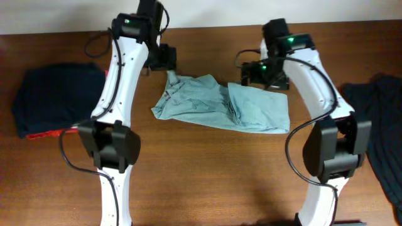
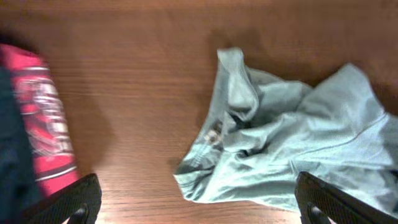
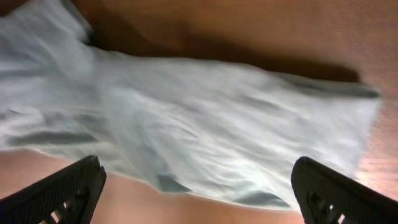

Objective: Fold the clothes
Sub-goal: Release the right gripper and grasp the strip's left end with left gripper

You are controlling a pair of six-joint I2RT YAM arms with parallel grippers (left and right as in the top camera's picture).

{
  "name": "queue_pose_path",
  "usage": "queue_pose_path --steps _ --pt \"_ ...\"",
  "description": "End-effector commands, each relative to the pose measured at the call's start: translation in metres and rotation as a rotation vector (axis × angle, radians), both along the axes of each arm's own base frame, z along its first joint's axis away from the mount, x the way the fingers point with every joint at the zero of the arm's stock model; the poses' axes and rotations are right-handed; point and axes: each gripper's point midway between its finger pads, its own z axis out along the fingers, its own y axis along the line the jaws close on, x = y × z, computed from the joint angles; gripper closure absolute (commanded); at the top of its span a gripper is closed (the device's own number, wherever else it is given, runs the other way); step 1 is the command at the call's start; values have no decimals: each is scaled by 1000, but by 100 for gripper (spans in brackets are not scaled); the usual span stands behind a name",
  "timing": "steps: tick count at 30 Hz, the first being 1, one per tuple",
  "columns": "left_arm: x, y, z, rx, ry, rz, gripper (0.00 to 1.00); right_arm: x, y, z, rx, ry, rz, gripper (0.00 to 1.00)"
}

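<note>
Reading outward from the shirt, we take the brown wood-grain table first. It carries everything, and the pale grey-blue, wrinkled cotton T-shirt lies at its middle as a long band. The shirt's long axis runs side to side, from our left arm's side to our right arm's side, dipping slightly toward the arm bases at its right end. Its right half looks flatter, with one layer lying over another. Its left end is bunched, with a twisted tail of cloth pointing away from the bases. Well to the right of the shirt sprawls a dark navy-black loose garment, and well to its left sits a folded navy and red stack of clothes. Neither touches the shirt.

Both grippers hang over the shirt's far edge, one at each end of that axis. Our left gripper is at the far left corner, by the twisted tail, jaws spread wide and holding nothing. From its wrist camera the bunched end lies ahead and right of centre. Our right gripper is at the far right corner, jaws likewise spread wide, with cloth spanning the gap beneath them but not pinched. Each arm is nearest its own end, and the shirt's body lies toward the bases from both. We judge the coming grasp to be a drop onto that far edge.
</note>
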Motion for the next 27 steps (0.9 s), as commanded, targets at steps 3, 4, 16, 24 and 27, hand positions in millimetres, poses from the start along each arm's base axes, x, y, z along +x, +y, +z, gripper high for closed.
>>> queue_pose_path --steps 3,4,16,24,27 --pt "-14 -7 -50 -86 130 -101 1 -6 -29 4 -17 26 37 1" --pt "-15 -10 -57 -114 140 -148 1 -8 -33 3 -19 34 36 1" --pt "-14 -23 -124 -261 96 -471 2 -14 -58 30 -10 -6 8 1" --pt "-22 -35 -141 -321 72 -585 7 -24 -72 80 -13 -114 -26 1" --pt "-26 -33 -149 -319 84 -581 20 -31 -78 101 -15 -157 -41 1"
